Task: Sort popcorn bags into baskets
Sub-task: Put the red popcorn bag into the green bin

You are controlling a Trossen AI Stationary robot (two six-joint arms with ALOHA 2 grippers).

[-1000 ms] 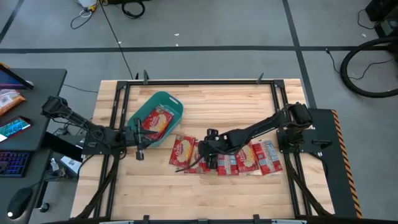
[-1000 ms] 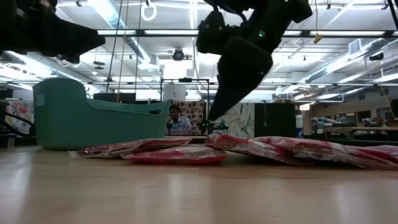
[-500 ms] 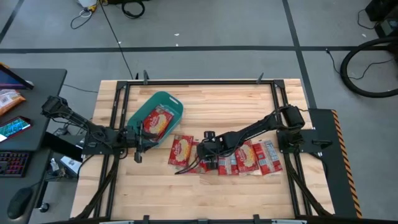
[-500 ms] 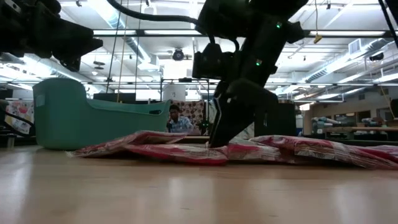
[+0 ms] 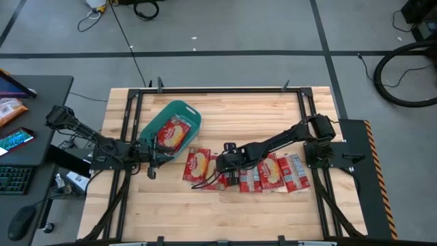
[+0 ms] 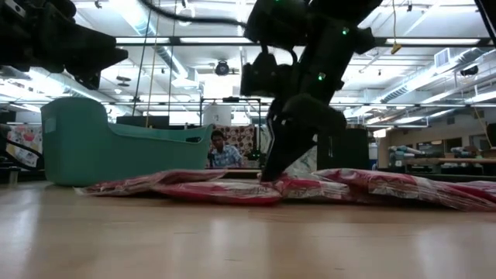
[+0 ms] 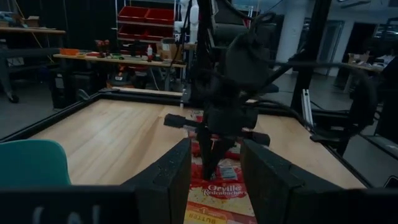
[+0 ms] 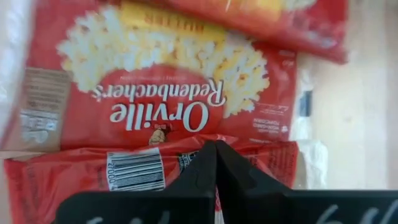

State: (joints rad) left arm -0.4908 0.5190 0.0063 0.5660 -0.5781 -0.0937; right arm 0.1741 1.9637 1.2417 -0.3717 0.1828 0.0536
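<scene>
While pressed down onto the bags (image 5: 263, 174) near the counter's (image 5: 246, 113) middle, right end effector (image 5: 220, 172) clamped shut, fingertips (image 8: 214, 163) pinching a bag's edge in the low view. Left-most bag (image 5: 197, 165) lying just beside it. Tub (image 5: 158, 123) toward the left edge, bags (image 5: 172, 133) inside. Left end effector (image 5: 151, 160) hovering at the tub's front rim, fingers (image 7: 168, 180) parted, empty. Person (image 6: 220, 150) in the room behind.
</scene>
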